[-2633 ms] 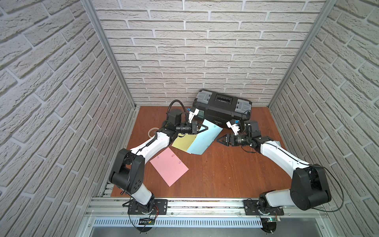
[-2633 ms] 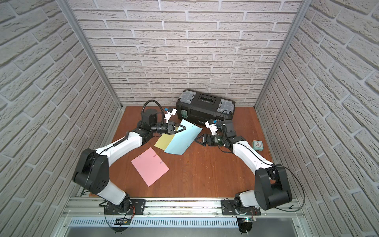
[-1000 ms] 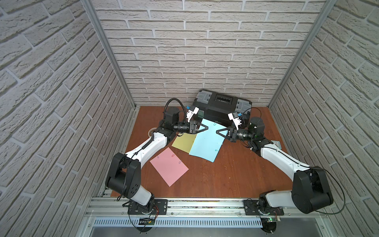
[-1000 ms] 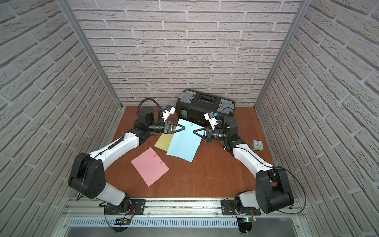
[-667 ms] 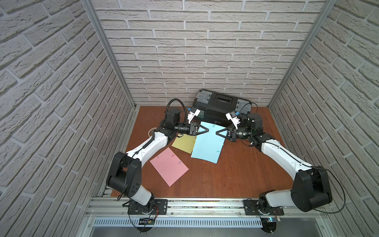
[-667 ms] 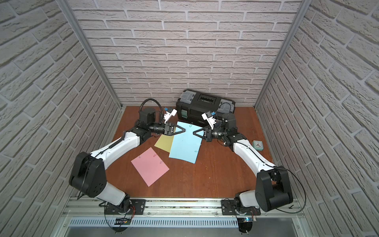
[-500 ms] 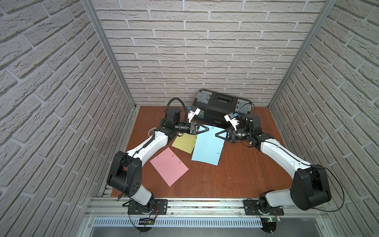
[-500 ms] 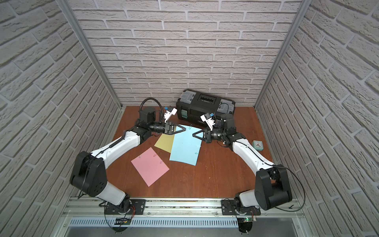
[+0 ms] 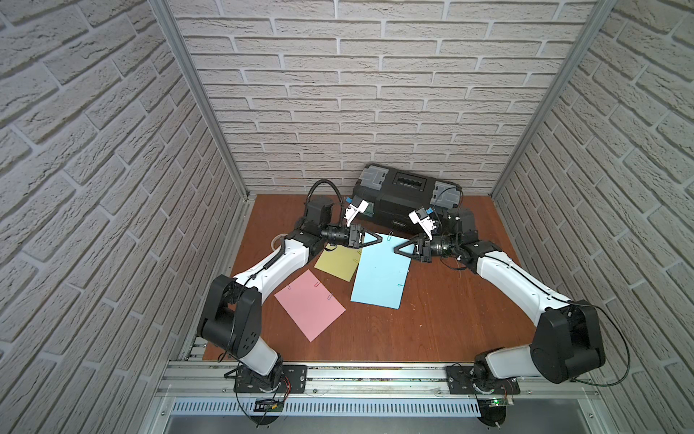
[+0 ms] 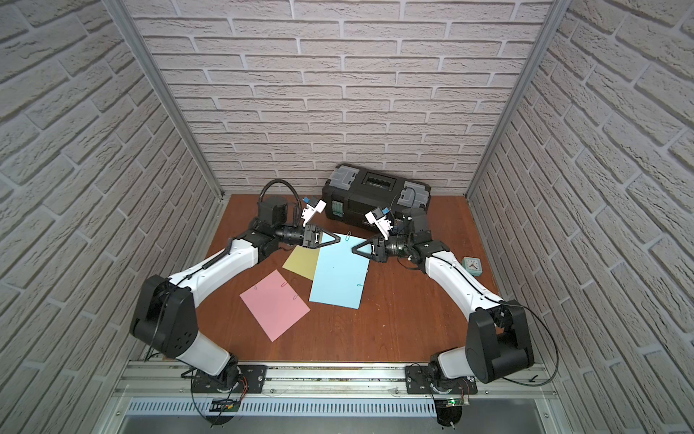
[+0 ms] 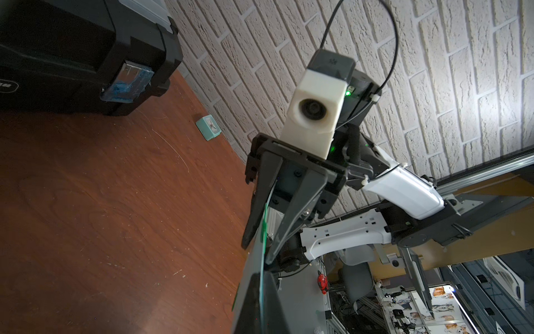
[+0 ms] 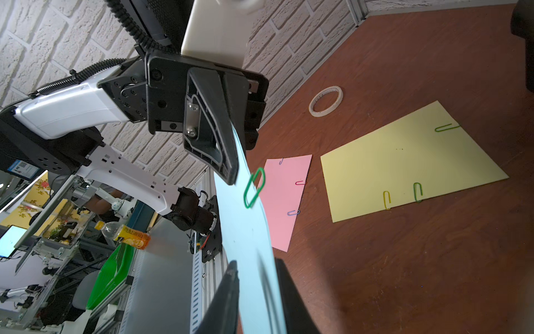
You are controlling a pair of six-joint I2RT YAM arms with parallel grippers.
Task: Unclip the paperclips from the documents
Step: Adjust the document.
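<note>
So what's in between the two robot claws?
The top edge of the light blue sheet, with a paperclip on it, runs between the left gripper and the right gripper. Both top views show it.

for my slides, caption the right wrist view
Left gripper pinches the blue sheet near its green paperclip; pink sheet and yellow sheet lie flat

both arms stretch forward and bend inward, wrists level, tips almost facing each other. the left gripper point(image 9: 378, 239) has its jaws pressed together on a corner of the light blue sheet point(image 9: 380, 276); on the right gripper point(image 9: 397, 250) the jaws stand a little apart.
</note>
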